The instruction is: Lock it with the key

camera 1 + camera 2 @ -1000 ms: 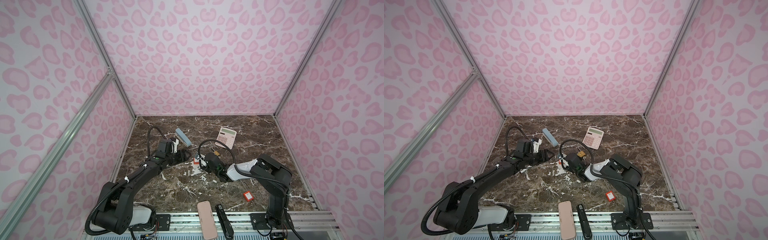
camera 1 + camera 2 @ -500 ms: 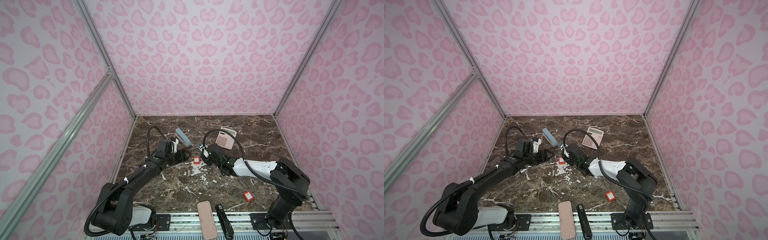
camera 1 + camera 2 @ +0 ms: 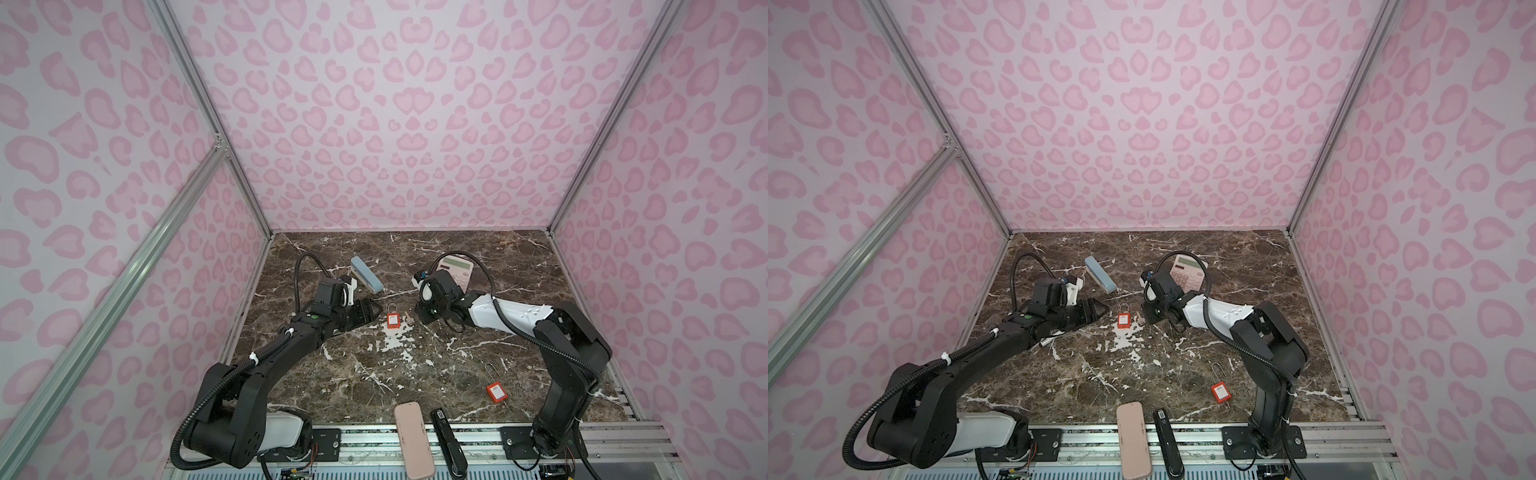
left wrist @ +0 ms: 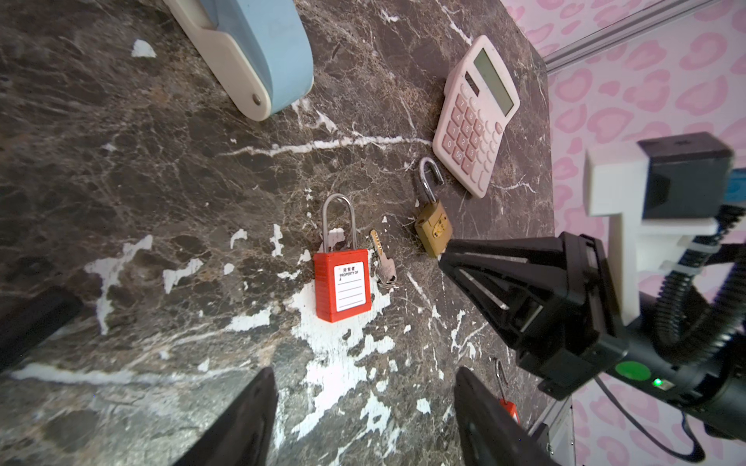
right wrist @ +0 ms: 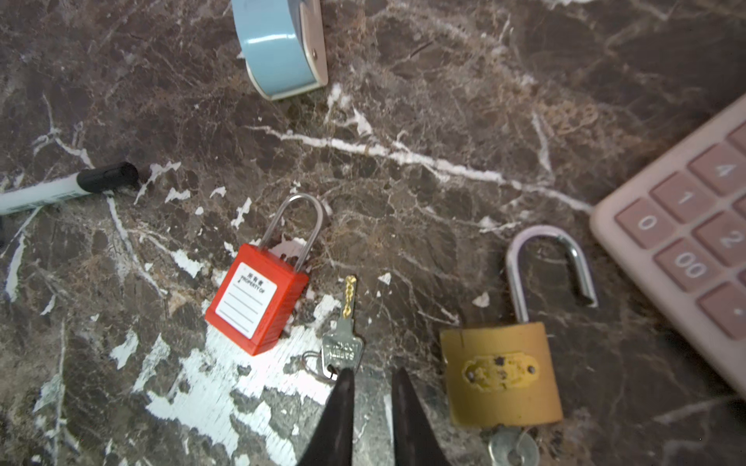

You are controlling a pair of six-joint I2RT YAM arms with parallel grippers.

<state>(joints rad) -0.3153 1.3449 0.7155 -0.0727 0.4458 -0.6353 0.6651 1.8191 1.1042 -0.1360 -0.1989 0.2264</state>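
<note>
- My right gripper (image 5: pixel 371 383) has just narrowed to nearly closed and grips nothing; one tip sits at the head of the loose key (image 5: pixel 344 327).
- The key lies flat on the table, just beside the shut red padlock (image 5: pixel 256 300). The brass padlock (image 5: pixel 500 371) lies nearby, its shackle open.
- My left gripper (image 4: pixel 363 371) hangs wide open and empty.
- I judge the grasp missed the key, so I should reopen and retry.

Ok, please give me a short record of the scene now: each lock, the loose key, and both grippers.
red padlock: lying flat, shackle closed
loose key: beside it, not inserted
brass padlock: shackle open, another key in its base
second red padlock: lying apart, toward the front
right gripper: almost shut, empty, tips at the loose key's head
left gripper: open, empty
</note>
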